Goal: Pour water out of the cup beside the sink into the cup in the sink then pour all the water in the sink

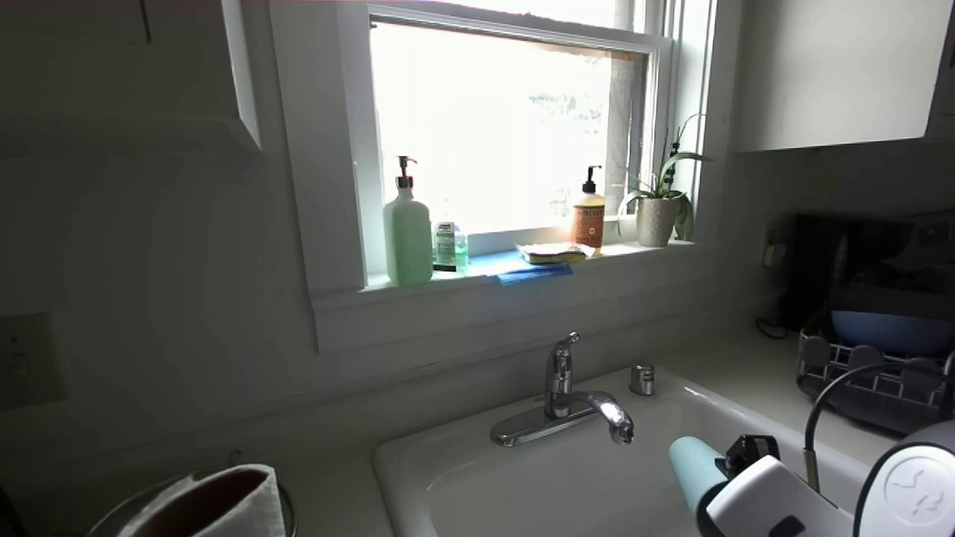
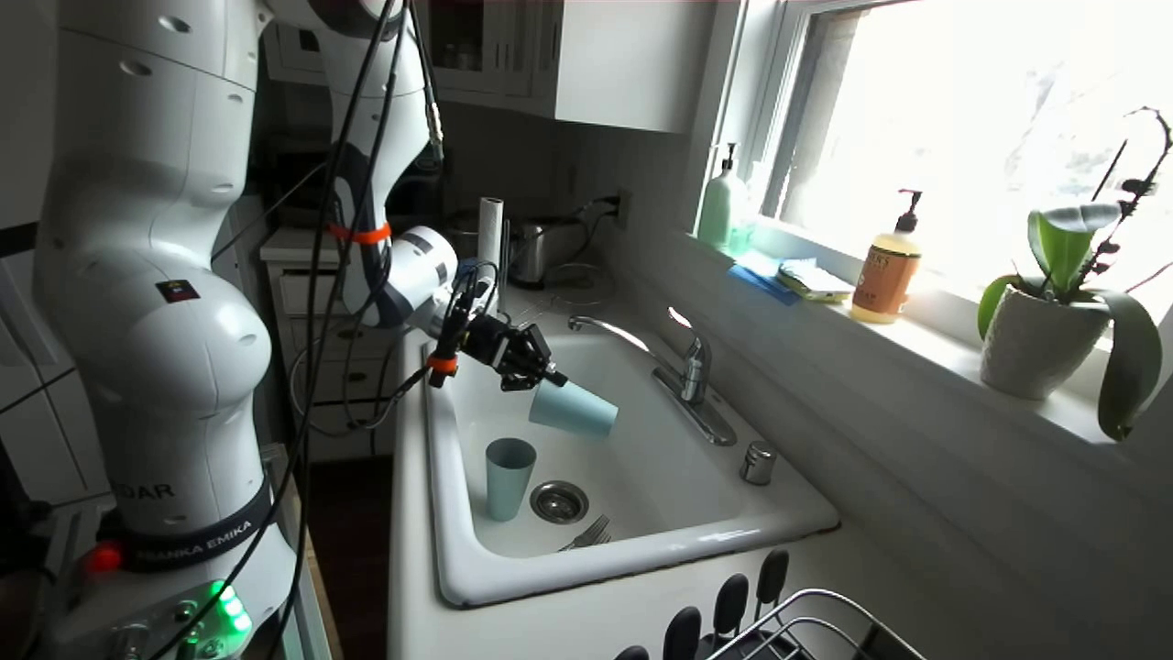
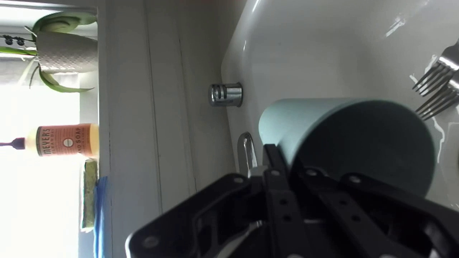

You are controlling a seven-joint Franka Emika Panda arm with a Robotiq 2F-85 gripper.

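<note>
- Arm (image 2: pixel 165 229): beside counter (image 2: pixel 417 596); forearm (image 2: pixel 378 101) comes down from up top, wrist angled out over sink (image 2: pixel 641 555), tool end pointing twd window side. In an exterior view just the wrist end (image 1: pixel 921 488) shows, btm R corner.
- Gripper (image 2: pixel 553 377): narrow, pinching wall of tilted cup (image 2: pixel 575 410) at rim; wrist view has 1 finger outside, other inside mouth.
- Tilted cup: pale blue, well over on its side above basin, mouth twd gripper, base pointing away. Inside dark, contents can't tell.
- Standing cup (image 2: pixel 509 481): same color, upright in sink, just beside drain (image 2: pixel 559 502).
- Forks (image 2: pixel 591 533): in sink nr drain; wrist view shows 2, side by side.
- Faucet (image 2: pixel 694 376): back rim, spout reaching over basin nr tilted cup, main obstacle; chrome cap (image 2: pixel 758 463) on rim nearby.
- Blk cables (image 2: pixel 455 316): bunched at wrist; more hang in front of arm, hiding bits.
- Sill (image 2: pixel 935 356): green pump bottle (image 1: pixel 408 231), sponge (image 1: pixel 553 254), blue cloth (image 1: pixel 537 275), orange-label soap (image 1: pixel 588 221), potted plant (image 1: pixel 654 221).
- Dish rack (image 1: pixel 865 359): on counter beside sink, blue bowl (image 1: pixel 888 332) in it.
</note>
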